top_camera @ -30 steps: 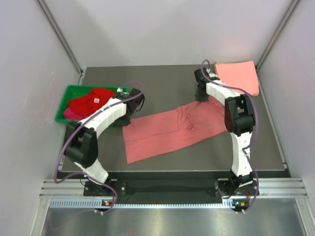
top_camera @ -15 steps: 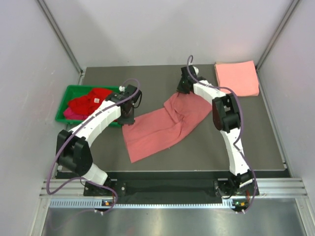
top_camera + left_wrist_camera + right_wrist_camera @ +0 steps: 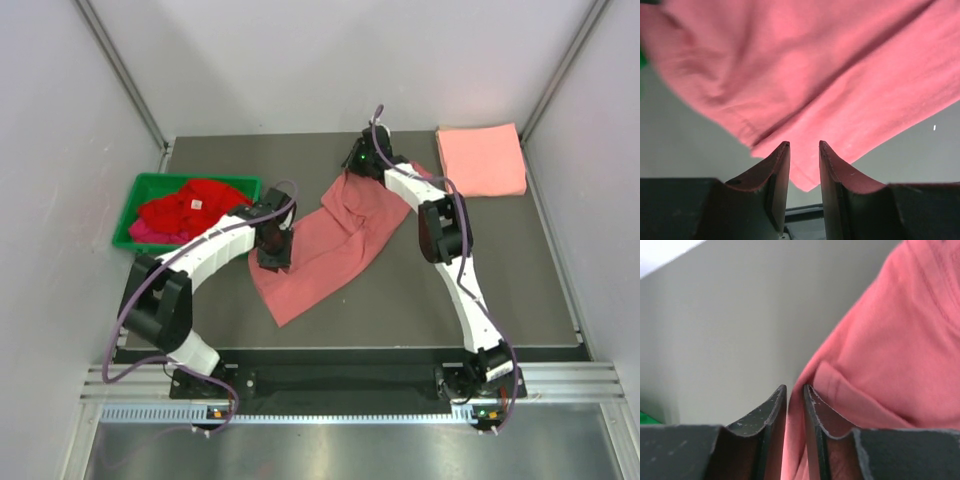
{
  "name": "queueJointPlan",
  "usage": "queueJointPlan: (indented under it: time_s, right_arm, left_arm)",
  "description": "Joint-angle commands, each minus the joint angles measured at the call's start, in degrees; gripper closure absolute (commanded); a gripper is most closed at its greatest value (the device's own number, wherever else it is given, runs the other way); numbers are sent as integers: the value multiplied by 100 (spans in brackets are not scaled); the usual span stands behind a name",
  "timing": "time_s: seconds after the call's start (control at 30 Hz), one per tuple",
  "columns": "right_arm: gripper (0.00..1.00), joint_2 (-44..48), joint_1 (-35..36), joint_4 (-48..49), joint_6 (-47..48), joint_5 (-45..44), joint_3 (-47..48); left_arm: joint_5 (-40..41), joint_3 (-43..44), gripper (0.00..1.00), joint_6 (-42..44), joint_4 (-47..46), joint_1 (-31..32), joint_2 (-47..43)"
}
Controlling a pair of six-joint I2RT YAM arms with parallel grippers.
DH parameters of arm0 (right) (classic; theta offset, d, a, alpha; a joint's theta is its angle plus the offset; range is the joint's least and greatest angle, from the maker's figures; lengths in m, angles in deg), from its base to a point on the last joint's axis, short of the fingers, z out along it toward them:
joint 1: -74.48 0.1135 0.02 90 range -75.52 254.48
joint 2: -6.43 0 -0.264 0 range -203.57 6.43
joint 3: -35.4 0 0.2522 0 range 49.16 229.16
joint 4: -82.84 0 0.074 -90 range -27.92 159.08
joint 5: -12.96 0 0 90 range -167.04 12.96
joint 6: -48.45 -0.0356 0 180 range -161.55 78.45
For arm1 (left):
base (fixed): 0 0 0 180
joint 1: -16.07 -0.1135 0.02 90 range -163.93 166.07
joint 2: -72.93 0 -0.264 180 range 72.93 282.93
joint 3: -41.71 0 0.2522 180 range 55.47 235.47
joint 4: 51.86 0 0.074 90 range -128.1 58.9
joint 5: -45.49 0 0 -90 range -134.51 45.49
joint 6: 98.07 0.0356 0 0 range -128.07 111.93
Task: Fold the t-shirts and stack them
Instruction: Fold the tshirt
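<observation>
Left end effector (image 3: 803, 145) empty above and right end effector (image 3: 794, 387) clamped on rose-red t-shirt (image 3: 322, 255) beside green bin (image 3: 128, 218), apparently mid-fold; 1 salmon t-shirt (image 3: 482, 160) folded, well apart from bin; red t-shirts (image 3: 185, 205) heaped inside

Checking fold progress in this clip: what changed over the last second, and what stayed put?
The right gripper, pinching the dusty rose-red cotton t-shirt, swung left and farther back, dragging that end so the long spread shirt bunched up. The left gripper, hovering empty over the opposite end, shifted slightly right and nearer. The folded salmon pink t-shirt and green plastic bin stayed put.
</observation>
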Motion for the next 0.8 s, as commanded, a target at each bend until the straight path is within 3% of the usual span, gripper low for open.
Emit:
queueJointPlan:
  time_s: [0.0, 0.23, 0.4, 0.6, 0.77]
  right_arm:
    - [77, -126, -101, 355, 169, 194, 417]
    - [58, 1086, -242, 443, 275, 379, -276]
    - [48, 2385, -540, 645, 160, 335, -1593]
    - [50, 3328, -945, 401, 467, 28, -2966]
    - [61, 3610, -1463, 398, 442, -8, -3869]
  left_arm:
    - [-453, -271, 65, 106, -601, 167, 189]
    - [-172, -395, 65, -122, -638, 571, 812]
    - [258, -667, 65, -333, -699, 844, 866]
    - [487, -949, 65, -527, -726, 1037, 840]
    - [417, -1002, 65, -667, -717, 1125, 761]
